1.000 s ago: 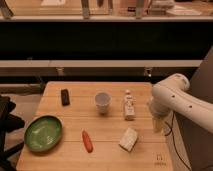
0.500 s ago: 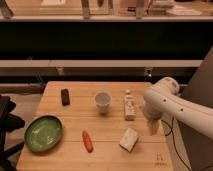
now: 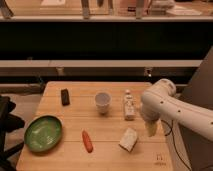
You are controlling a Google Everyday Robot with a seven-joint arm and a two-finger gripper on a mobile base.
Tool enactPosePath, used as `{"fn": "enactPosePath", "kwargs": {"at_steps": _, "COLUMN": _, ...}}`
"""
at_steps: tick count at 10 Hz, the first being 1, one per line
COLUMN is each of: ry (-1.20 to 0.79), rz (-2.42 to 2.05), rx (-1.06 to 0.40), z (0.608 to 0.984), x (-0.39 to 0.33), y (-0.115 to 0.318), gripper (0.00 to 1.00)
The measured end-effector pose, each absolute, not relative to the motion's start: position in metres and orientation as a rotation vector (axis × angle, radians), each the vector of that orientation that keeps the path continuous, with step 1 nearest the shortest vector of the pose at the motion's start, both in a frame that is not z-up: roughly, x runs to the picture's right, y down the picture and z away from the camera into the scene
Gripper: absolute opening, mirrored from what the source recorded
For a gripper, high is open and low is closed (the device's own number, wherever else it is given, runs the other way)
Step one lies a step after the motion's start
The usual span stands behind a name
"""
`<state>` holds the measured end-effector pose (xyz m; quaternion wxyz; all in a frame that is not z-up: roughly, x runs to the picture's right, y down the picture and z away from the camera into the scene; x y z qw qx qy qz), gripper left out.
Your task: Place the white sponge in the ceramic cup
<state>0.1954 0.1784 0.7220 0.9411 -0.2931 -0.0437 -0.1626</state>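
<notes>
Table (image 3: 75,117): light wood, filling the lower middle of the frame, with a small dark mark near its lower right corner. Sponge (image 3: 129,139): off-white block lying on the table at lower right of centre, turned at an angle to the table edge, touching nothing else. Cup (image 3: 102,101): white, handleless, upright with its open rim up, at the middle of the table, up and to the left of the sponge and well apart from it. Bottle (image 3: 129,106): small, whitish, capped, upright, just right of the cup and above the sponge. Black block (image 3: 65,96): dark and oblong, lying flat at the table's upper left. Bowl (image 3: 43,133): green, round, shallow, at the table's lower left. Orange stick (image 3: 87,141): short and carrot-like, lying between the bowl and the sponge. Arm (image 3: 165,102): white, jointed, entering from the right edge of the frame and bending down over the right side of the table. Gripper (image 3: 150,129): pointing down at the end of the arm, just right of the sponge and a little above it, not touching it; jaws spread wide with nothing between them. Background: dark shelving across the upper frame, its contents not legible.
</notes>
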Motion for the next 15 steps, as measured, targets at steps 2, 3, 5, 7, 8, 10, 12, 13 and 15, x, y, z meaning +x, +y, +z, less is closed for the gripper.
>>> {"fn": "enactPosePath", "kwargs": {"at_steps": 2, "ry": -0.105, "rz": -0.356, "rx": -0.6, "z": 0.724, "x": 0.192, "y": 0.185, "gripper": 0.8}}
{"fn": "enactPosePath", "kwargs": {"at_steps": 3, "ry": -0.113, "rz": -0.367, "rx": -0.601, "z": 0.725, "x": 0.19, "y": 0.187, "gripper": 0.8}}
{"fn": "enactPosePath", "kwargs": {"at_steps": 5, "ry": -0.137, "rz": -0.404, "rx": -0.605, "z": 0.728, "x": 0.181, "y": 0.193, "gripper": 0.8}}
{"fn": "enactPosePath", "kwargs": {"at_steps": 7, "ry": -0.167, "rz": -0.454, "rx": -0.607, "z": 0.732, "x": 0.171, "y": 0.2, "gripper": 0.8}}
{"fn": "enactPosePath", "kwargs": {"at_steps": 8, "ry": -0.174, "rz": -0.463, "rx": -0.607, "z": 0.732, "x": 0.17, "y": 0.202, "gripper": 0.8}}
{"fn": "enactPosePath", "kwargs": {"at_steps": 10, "ry": -0.196, "rz": -0.486, "rx": -0.605, "z": 0.739, "x": 0.166, "y": 0.209, "gripper": 0.8}}
{"fn": "enactPosePath", "kwargs": {"at_steps": 12, "ry": -0.212, "rz": -0.508, "rx": -0.602, "z": 0.742, "x": 0.16, "y": 0.211, "gripper": 0.8}}
{"fn": "enactPosePath", "kwargs": {"at_steps": 13, "ry": -0.221, "rz": -0.524, "rx": -0.6, "z": 0.743, "x": 0.158, "y": 0.213, "gripper": 0.8}}
{"fn": "enactPosePath", "kwargs": {"at_steps": 15, "ry": -0.24, "rz": -0.552, "rx": -0.596, "z": 0.746, "x": 0.154, "y": 0.218, "gripper": 0.8}}
